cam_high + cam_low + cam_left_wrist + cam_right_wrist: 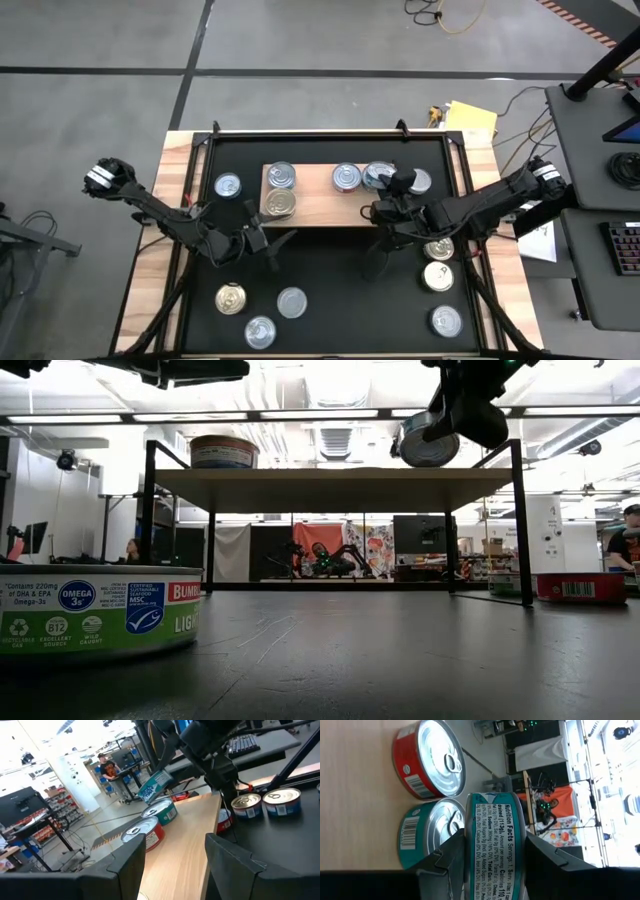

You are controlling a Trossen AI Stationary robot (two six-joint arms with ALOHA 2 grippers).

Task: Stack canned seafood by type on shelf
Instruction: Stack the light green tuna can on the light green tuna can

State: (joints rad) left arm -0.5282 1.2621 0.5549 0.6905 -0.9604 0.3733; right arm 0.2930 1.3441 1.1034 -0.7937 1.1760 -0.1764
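The shelf (318, 205) is a light-wood board on black legs, set on the black mat. Two tins (281, 176) (279, 203) stand on its left part, with a red tin (430, 757) and a teal tin (427, 832) on its right part. My right gripper (494, 842) is shut on another teal tin (495, 845), held just above the teal one on the shelf. At the shelf's near left my left gripper (175, 842) stands open and level, holding nothing. My right gripper pinches the teal tin between its two fingers, one on each flat face, so the labelled side wall (495, 827) faces the wrist camera. The fingers come from the table's right, slanting slightly down. The tin (428, 442) hangs tilted on edge, clear of the shelf.
Loose tins lie on the black mat: one far left (228, 185), three at the near left (231, 298) (292, 302) (260, 331), and three near right (438, 248) (438, 276) (446, 321). A green-labelled tin (100, 610) sits close to the low camera.
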